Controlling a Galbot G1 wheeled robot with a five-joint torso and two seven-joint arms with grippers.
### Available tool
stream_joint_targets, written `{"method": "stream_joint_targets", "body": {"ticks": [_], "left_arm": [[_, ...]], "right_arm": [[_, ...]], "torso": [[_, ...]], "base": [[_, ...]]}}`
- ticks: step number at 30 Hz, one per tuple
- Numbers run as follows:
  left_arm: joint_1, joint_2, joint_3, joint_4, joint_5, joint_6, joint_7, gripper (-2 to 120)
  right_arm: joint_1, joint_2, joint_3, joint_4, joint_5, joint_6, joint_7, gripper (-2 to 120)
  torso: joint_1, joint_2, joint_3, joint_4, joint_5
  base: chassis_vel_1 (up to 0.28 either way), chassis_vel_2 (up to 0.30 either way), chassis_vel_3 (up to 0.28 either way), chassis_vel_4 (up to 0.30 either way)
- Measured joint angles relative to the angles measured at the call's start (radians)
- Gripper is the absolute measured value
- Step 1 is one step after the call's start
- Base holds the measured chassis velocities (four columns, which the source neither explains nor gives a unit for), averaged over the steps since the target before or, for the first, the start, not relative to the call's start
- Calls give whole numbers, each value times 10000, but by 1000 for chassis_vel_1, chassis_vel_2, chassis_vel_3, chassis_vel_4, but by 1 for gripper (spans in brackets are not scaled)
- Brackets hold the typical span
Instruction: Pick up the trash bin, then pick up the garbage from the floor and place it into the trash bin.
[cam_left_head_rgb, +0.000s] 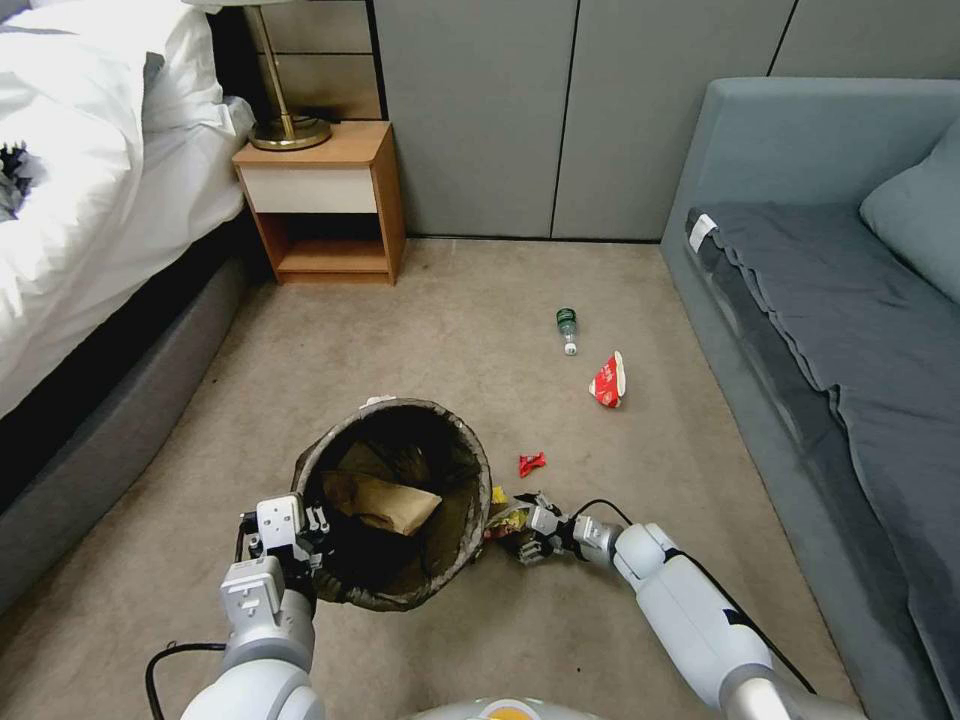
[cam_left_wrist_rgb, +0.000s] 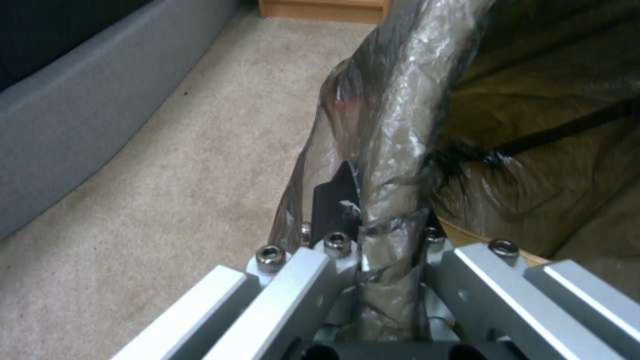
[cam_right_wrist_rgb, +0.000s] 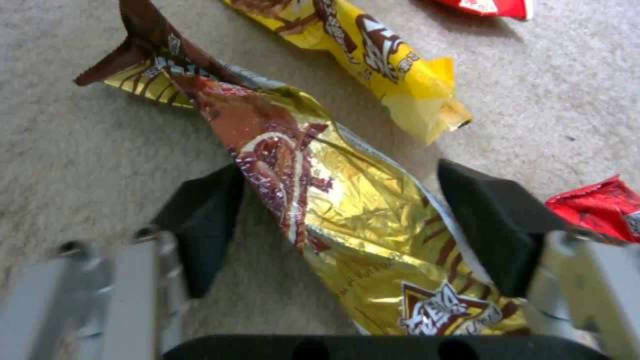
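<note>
- Fingers of the right gripper (cam_right_wrist_rgb: 340, 220) stand wide apart, one black pad (cam_right_wrist_rgb: 200, 225) on each side of a gold and brown wrapper (cam_right_wrist_rgb: 320, 200). The pads are low at the carpet (cam_left_head_rgb: 480, 300) and do not yet squeeze it.
- Wrapper lies slantwise across the gripper's opening, between the pads. Its long way runs at a slant away from the wrist, so the pads face its two long sides. I think closing them would pinch it across its narrow way, which looks like the easy way to grab it.
- Next to it is a yellow wrapper (cam_right_wrist_rgb: 373, 55), just past the gold one and off to one side. A red wrapper (cam_right_wrist_rgb: 600, 210) sits just outside one pad, so it might get bumped or caught too.
- Bin (cam_left_head_rgb: 395, 500) is close by, just to the left of the right gripper (cam_left_head_rgb: 525, 530). The left gripper (cam_left_head_rgb: 300, 535) holds the bin by its rim, pinched tight over the dark bag (cam_left_wrist_rgb: 393, 125). A brown paper bag (cam_left_head_rgb: 385, 500) is already inside.
- Farther out on the carpet lie a small red scrap (cam_left_head_rgb: 531, 463), a red and white wrapper (cam_left_head_rgb: 608, 381) and a green bottle (cam_left_head_rgb: 567, 328).
- Right arm is the one nearer to all of this litter, and the left arm is busy with the bin.
</note>
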Motion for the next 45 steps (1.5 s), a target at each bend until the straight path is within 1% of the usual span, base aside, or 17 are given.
{"method": "stream_joint_targets", "body": {"ticks": [3,4,7,9,11,12,14,15,18,31,34,35,38,39,42,43,45], "left_arm": [[-46,-1,32,5,2,2,1,0],[-46,-1,32,5,2,2,1,0],[-54,0,40,30,2,7,1,0],[-56,0,44,40,4,7,1,0],[-78,0,74,52,11,11,3,0],[-78,0,74,52,11,11,3,0],[-91,0,100,54,16,16,5,0],[-91,1,111,57,20,20,7,0],[-91,8,112,57,21,21,8,0],[-170,56,195,166,34,24,30,0],[-259,84,239,238,40,41,35,0],[-259,84,239,238,40,41,35,0],[-306,154,246,327,10,49,38,0],[-306,154,246,327,10,49,38,0],[-324,216,219,374,-44,51,42,0],[-324,216,219,374,-44,51,42,0],[-337,232,212,400,-69,56,44,0]], "right_arm": [[-21,-29,-4,27,111,2,26,53],[-21,-29,-4,27,111,2,26,53],[-52,-59,-4,82,206,3,43,38],[-61,-70,-5,105,233,3,45,34],[-76,-105,-7,167,282,2,51,24],[-76,-105,-7,167,282,2,51,24],[-117,-129,-1,223,356,1,65,15],[-168,-148,9,266,391,0,67,7],[-211,-161,22,294,416,-1,67,0],[-494,-272,177,662,801,35,120,0],[-745,-319,152,1079,2250,-34,866,0],[-745,-319,152,1079,2250,-34,866,0],[-946,-320,109,1743,3961,-150,1983,0],[-946,-320,109,1743,3961,-150,1983,0],[-1240,-401,74,3088,5208,-517,2724,0],[-1240,-401,74,3088,5208,-517,2724,0],[-1445,-500,51,4142,5764,-758,2888,0]], "torso": [[0,0,0,1,1],[0,0,0,1,1],[-1,0,0,1,2],[0,0,0,1,1],[0,0,0,1,0],[0,0,0,1,0],[0,0,0,0,0],[0,0,0,1,1],[0,0,0,0,0],[0,0,0,0,0],[0,0,0,0,0],[0,0,0,0,0],[0,0,0,0,-1],[0,0,0,0,-1],[1,0,0,2,0],[1,0,0,2,0],[0,0,0,1,0]], "base": [[0,0,0,0],[0,0,0,0],[0,0,0,0],[0,0,0,0],[0,0,0,0],[0,0,0,0],[0,0,0,0],[0,0,0,0],[0,0,0,0],[0,0,0,0],[0,0,0,0],[0,0,0,0],[0,0,0,0],[0,0,0,0],[0,0,0,0],[0,0,0,0],[0,0,0,0]]}}
